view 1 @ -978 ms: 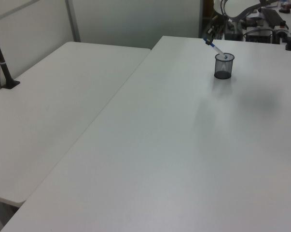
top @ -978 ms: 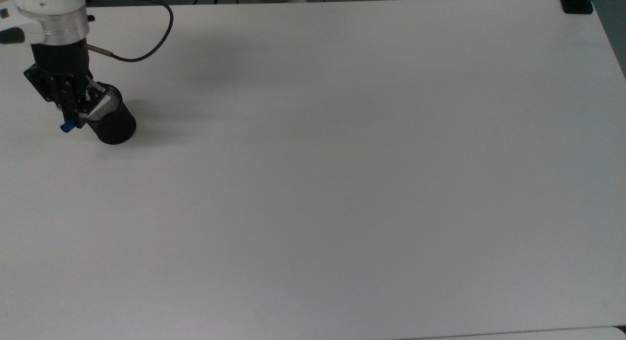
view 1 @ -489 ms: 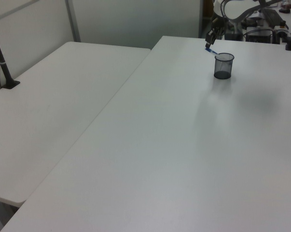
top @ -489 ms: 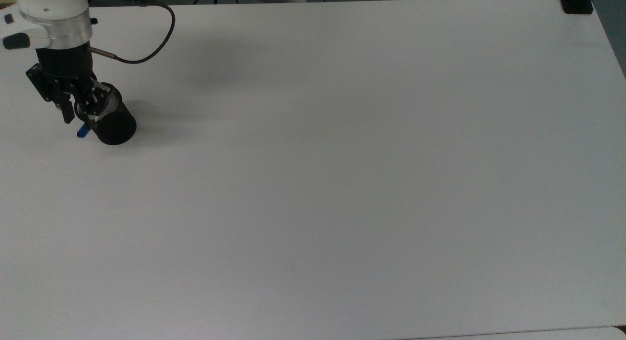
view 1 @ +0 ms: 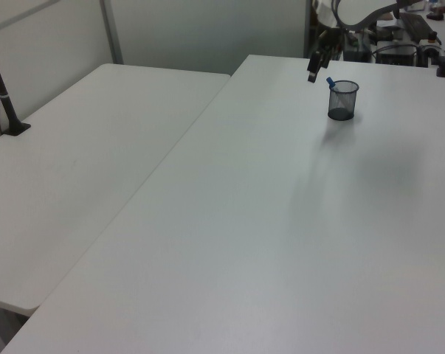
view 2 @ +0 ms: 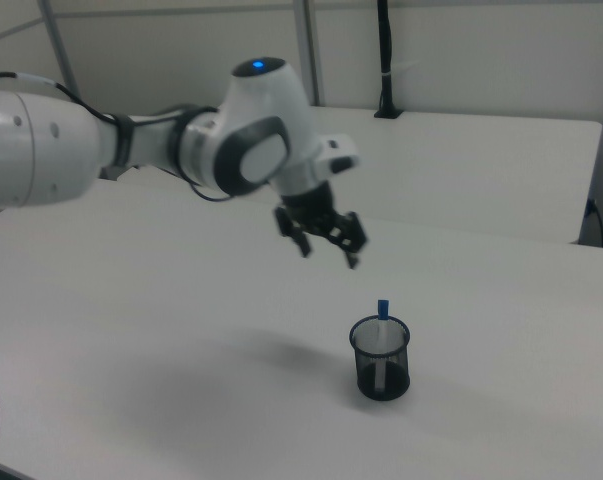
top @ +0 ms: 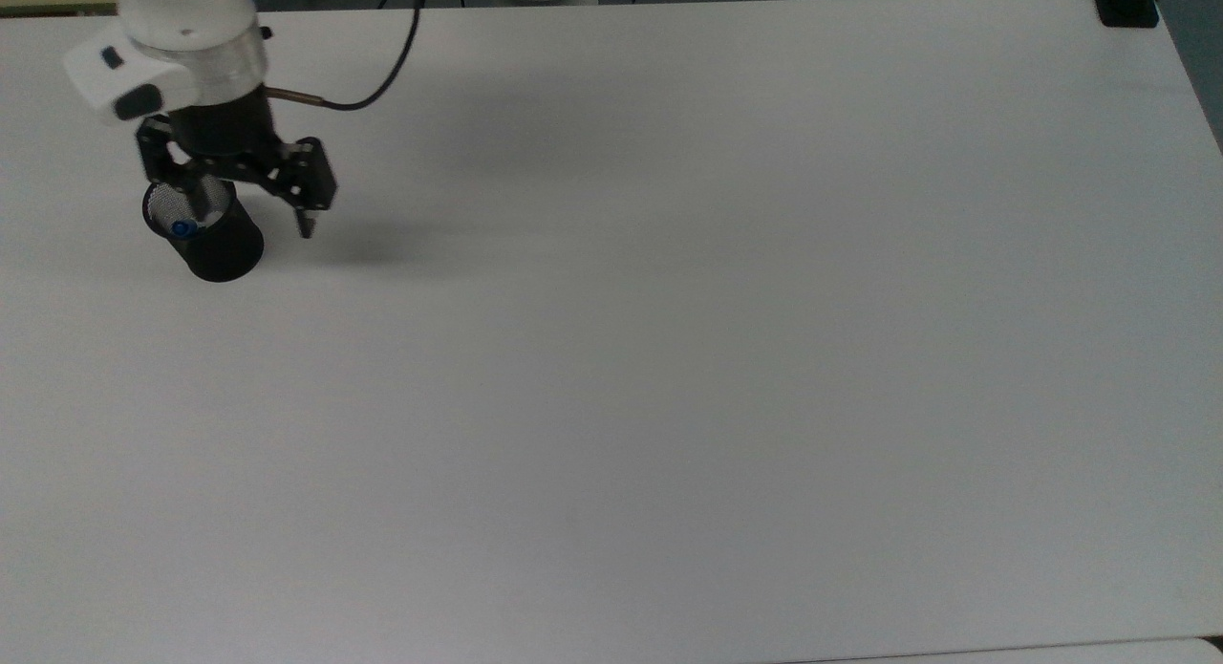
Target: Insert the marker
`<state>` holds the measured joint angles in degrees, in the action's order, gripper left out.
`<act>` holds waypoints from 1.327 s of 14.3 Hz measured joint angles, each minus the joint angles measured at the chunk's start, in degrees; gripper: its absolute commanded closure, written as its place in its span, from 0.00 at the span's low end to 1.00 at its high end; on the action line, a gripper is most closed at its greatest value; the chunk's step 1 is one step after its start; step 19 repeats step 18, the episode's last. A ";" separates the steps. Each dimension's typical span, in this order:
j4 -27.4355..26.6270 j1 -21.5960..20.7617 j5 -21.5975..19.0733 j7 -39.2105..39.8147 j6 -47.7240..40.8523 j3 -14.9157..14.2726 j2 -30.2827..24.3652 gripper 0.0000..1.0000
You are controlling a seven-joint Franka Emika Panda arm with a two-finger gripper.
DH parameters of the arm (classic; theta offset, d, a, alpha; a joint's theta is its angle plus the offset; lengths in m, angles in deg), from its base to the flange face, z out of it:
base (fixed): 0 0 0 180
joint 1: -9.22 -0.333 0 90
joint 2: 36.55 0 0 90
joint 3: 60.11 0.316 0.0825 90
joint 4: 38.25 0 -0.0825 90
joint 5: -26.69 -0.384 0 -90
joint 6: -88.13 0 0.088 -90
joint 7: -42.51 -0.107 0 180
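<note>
The right view shows the marker (view 2: pixel 383 322) standing in the black mesh cup (view 2: pixel 380 359), blue end poking above the rim. In the top view the gripper (top: pixel 250 208) hovers spread wide and empty, the marker (top: pixel 181 228) at its left.

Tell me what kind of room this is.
Probably a robotics lab or test workspace: a white robot arm with an open tool works over plain white tables, with a camera post clamped behind and cabling and equipment at the edge.
</note>
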<state>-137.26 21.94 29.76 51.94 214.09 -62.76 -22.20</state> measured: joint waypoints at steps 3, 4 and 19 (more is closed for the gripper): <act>2.72 -8.35 -0.04 -0.29 -9.29 0.28 -0.36 0.00; 3.78 -10.35 -0.04 -1.05 -11.96 0.30 -0.55 0.00; 7.01 -20.50 0.12 -9.87 -31.81 -0.06 -12.66 0.00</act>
